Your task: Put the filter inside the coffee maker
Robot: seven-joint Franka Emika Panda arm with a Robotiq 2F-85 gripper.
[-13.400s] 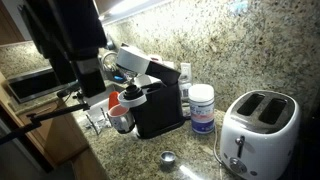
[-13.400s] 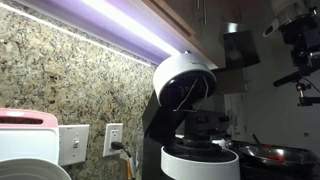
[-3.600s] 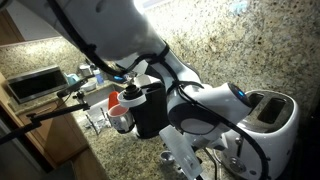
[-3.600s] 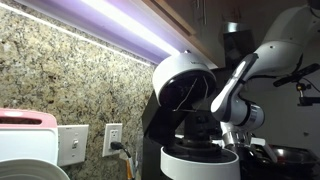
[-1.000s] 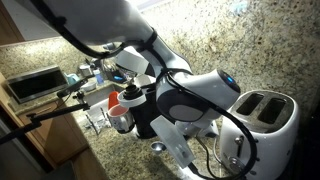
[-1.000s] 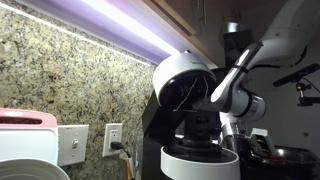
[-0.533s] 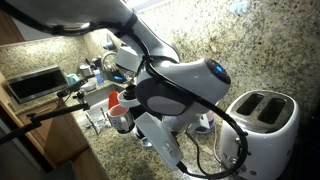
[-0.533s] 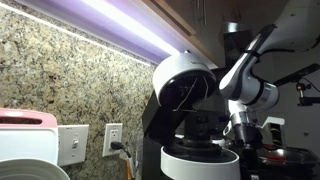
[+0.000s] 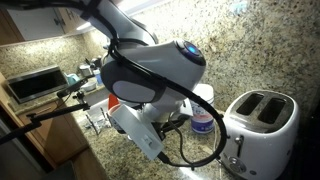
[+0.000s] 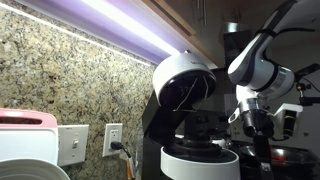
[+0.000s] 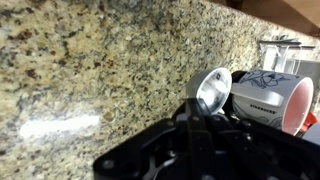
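Note:
In the wrist view my gripper [image 11: 197, 108] is shut on the filter [image 11: 215, 88], a small silvery round cup held edge-on between the black fingers above the granite counter. The coffee maker [image 10: 186, 85] shows in an exterior view as a black body with a white rounded top tipped up. My arm [image 10: 258, 68] hangs just beside it with the wrist pointing down. The robot's bulky arm [image 9: 150, 72] covers most of the coffee maker where the toaster shows.
A white two-slot toaster [image 9: 259, 118] stands on the granite counter, with a white blue-labelled tub [image 9: 203, 122] next to it. A white mug with a red inside [image 11: 276, 96] lies close behind the filter. A wall socket [image 10: 114, 140] sits near the machine's cord.
The arm has come down to the counter and closed on the filter. The jaws went from open to shut.

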